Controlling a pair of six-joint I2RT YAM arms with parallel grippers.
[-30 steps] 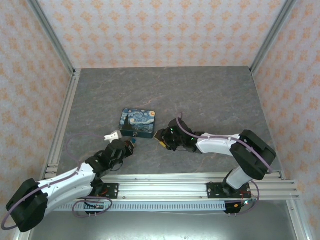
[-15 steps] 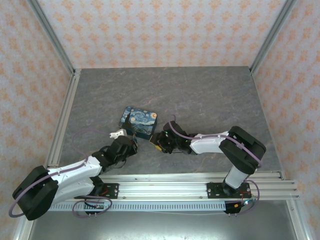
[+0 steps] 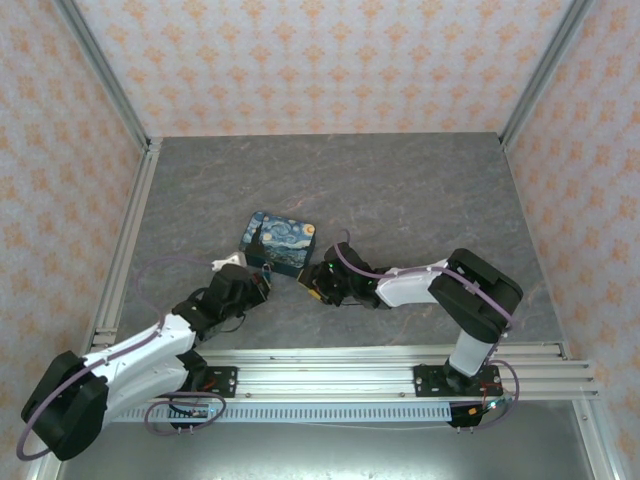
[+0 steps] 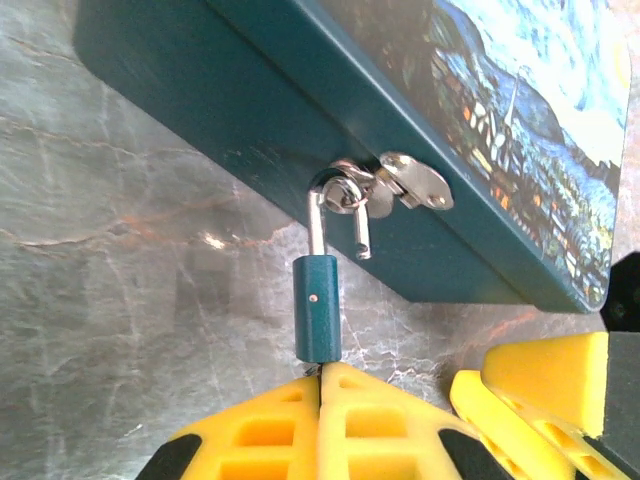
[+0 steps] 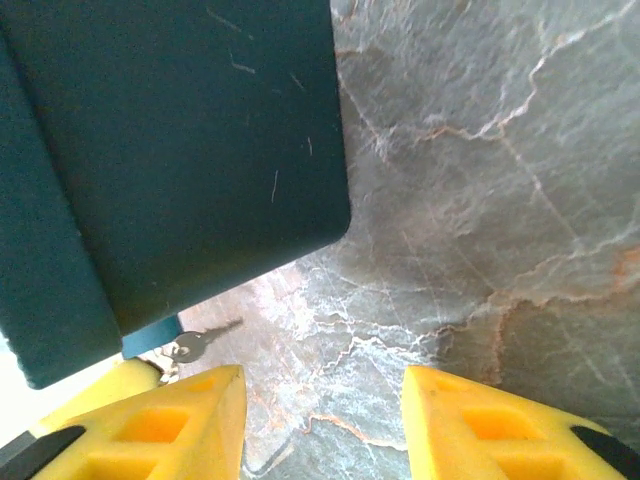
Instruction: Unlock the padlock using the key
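Observation:
The small teal padlock [image 4: 316,308] hangs by its silver shackle [image 4: 318,215] from the hasp [image 4: 410,185] of the starry-night box [image 3: 280,240]. The shackle's other leg ends free, outside the body. My left gripper [image 4: 320,368] is shut right under the padlock's bottom, with a thin dark bit of the key pinched at its tips. A silver key [image 5: 195,343] hangs beside the padlock [image 5: 150,337]. My right gripper [image 5: 322,375] is open beside the box's corner [image 5: 330,215], nothing between its fingers.
The box stands on the grey marble tabletop [image 3: 400,190], in front of both arms. My right gripper's yellow fingers [image 4: 540,385] sit close to the right of the left gripper. Patterned walls and metal rails [image 3: 125,250] bound the table.
The box has turned slightly clockwise. My right gripper has slid left, closer to the box's corner, elbow drawn in. My left gripper stays shut under the padlock, shifted a little.

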